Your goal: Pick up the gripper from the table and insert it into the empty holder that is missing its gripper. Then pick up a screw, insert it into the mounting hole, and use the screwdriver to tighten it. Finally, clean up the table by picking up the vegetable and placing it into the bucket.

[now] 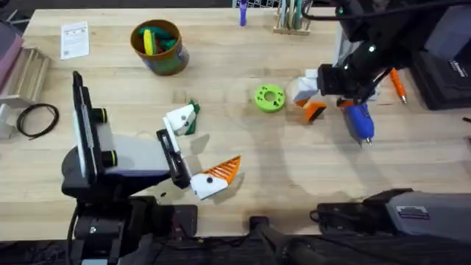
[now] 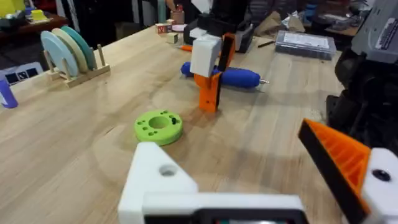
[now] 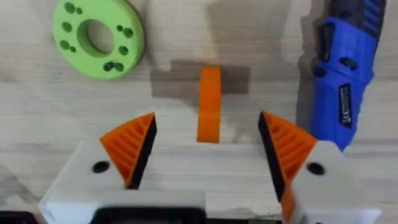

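The gripper, a small orange ribbed wedge (image 3: 209, 102), stands on the table (image 1: 294, 169) beside the blue screwdriver (image 1: 360, 121). My right gripper (image 3: 207, 121) is open and straddles the wedge, one orange pad (image 3: 127, 146) on each side, apart from it. My left gripper (image 2: 261, 180) is open wide; one finger carries an orange pad (image 2: 339, 158), while the other is a bare white holder (image 2: 161, 180). The dark-green vegetable (image 1: 193, 121) lies against that bare holder. At the back, left of the middle, stands the bucket (image 1: 158, 46). I cannot make out a loose screw.
A lime-green disc (image 1: 269, 98) with holes lies left of the wedge. A thin orange tool (image 1: 398, 85) lies at the far right. A paper card (image 1: 75, 38) and a black cable loop (image 1: 37, 118) are at the left, and a rack (image 1: 291, 18) stands at the back.
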You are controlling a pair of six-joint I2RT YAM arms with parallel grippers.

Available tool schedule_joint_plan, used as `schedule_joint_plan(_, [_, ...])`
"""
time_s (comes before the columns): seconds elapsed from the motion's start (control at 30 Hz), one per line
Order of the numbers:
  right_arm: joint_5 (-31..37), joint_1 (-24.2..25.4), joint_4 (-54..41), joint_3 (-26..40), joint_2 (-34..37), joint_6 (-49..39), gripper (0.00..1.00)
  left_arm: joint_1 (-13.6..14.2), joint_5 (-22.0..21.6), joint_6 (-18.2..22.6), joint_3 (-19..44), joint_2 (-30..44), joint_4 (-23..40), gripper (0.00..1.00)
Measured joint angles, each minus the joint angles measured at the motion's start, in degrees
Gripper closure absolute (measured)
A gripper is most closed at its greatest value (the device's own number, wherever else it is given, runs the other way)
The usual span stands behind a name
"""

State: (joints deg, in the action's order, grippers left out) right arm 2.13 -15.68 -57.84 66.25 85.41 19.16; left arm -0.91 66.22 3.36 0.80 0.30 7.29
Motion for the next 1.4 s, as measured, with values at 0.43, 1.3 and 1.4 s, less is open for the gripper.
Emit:
schedule_joint_plan(0.43, [0.0, 0.0, -0.2, -0.8, 2.0, 0.1, 0.065, 0.0, 0.0, 0.0, 0.0, 0.0, 0.0, 0.015])
schedule_joint_plan(1.3, [0.4, 0.0, 0.8, -1.0, 3.3, -1.4, 0.989, 0.0, 0.0, 0.0, 0.0, 0.0, 0.0, 0.015])
schedule_joint_plan(1.4, [0.4, 0.0, 0.5, -0.9, 3.3, -1.4, 0.99, 0.0, 0.0, 0.0, 0.0, 0.0, 0.0, 0.015])
